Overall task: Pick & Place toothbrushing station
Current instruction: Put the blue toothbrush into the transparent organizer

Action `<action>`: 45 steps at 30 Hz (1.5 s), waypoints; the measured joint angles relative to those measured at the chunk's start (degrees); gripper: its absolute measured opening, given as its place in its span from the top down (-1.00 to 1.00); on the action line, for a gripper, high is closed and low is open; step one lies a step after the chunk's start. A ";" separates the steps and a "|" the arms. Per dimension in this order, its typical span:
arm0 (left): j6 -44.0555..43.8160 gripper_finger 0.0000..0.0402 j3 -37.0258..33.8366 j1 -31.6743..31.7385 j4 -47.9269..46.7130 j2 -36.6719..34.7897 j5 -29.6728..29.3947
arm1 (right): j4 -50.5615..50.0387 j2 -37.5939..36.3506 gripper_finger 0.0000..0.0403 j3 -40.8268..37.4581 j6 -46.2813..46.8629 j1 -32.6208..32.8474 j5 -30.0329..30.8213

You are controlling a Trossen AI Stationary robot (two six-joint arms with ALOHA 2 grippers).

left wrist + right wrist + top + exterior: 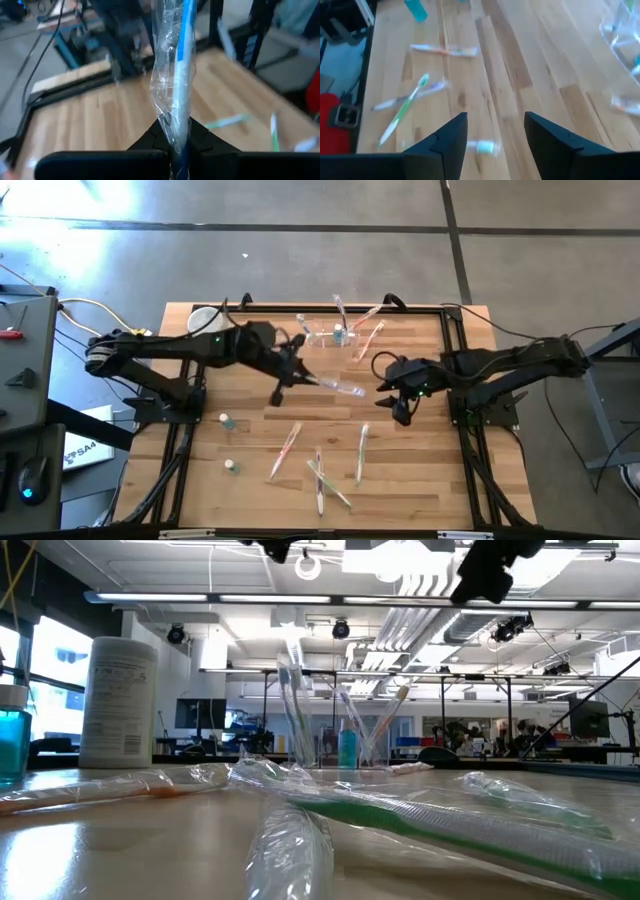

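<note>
One clear colourless plastic toothbrush holder (pixel 338 336) at counter's (pixel 420 470) far edge; five wrapped toothbrushes lie near. Left gripper (pixel 283 388) jaws clamp a blue wrapped toothbrush (pixel 335 386); right gripper (pixel 397 405) jaws open, empty.

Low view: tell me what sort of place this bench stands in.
Probably a large robotics lab or workshop: exposed ceiling ducts, rows of framed workstations with monitors beyond the wooden table, and a bare concrete floor around it.

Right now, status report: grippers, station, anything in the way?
Left gripper shut on wrapped blue toothbrush, mid-table. Right gripper open, empty. Toothbrushing station at far edge, brushes already in it. Loose wrapped toothbrushes on near table.
</note>
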 joint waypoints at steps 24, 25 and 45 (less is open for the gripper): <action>-13.14 0.96 -26.33 -0.88 60.62 5.20 4.79 | 73.70 5.49 0.18 -21.85 -22.48 4.96 5.95; -13.52 0.96 -26.33 -1.11 60.43 5.62 4.67 | 75.47 6.45 0.18 -21.83 -23.12 4.94 6.04; -18.34 0.96 -26.31 -1.21 72.77 16.77 2.47 | 85.01 10.45 -0.52 -21.81 -34.77 4.79 10.94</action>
